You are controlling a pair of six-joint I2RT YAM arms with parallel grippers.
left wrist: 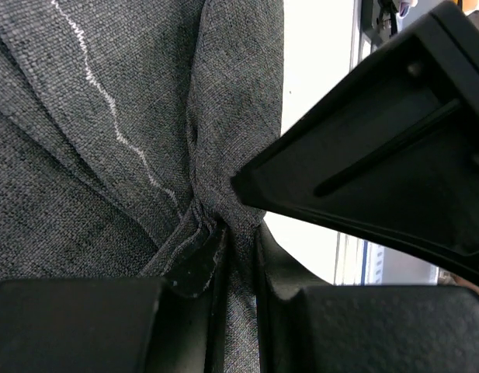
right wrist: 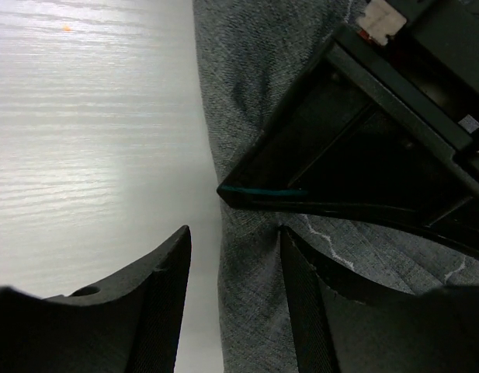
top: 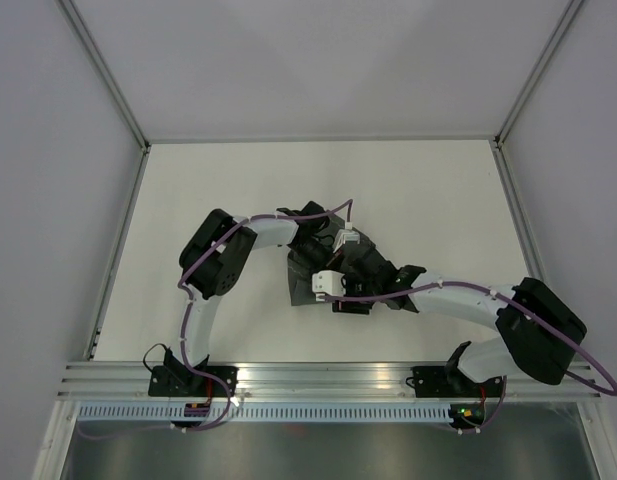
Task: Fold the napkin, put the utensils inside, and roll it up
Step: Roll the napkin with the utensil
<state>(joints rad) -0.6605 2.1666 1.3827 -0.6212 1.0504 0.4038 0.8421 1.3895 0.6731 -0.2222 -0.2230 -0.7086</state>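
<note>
The dark grey napkin (top: 300,275) lies bunched at the table's middle, under both grippers. My left gripper (top: 323,262) is shut on a gathered fold of the napkin (left wrist: 107,155), which runs between its jaws (left wrist: 239,264); a light stitched line crosses the cloth. My right gripper (top: 310,297) is open (right wrist: 235,241), its fingers astride the napkin's edge (right wrist: 255,303), one over the table and one over the cloth. Each gripper's finger shows close ahead in the other's wrist view. The utensils are hidden or out of view.
The white table (top: 408,190) is bounded by a metal frame, with grey walls behind. An aluminium rail (top: 328,375) runs along the near edge between the arm bases. The two grippers are nearly touching over the napkin.
</note>
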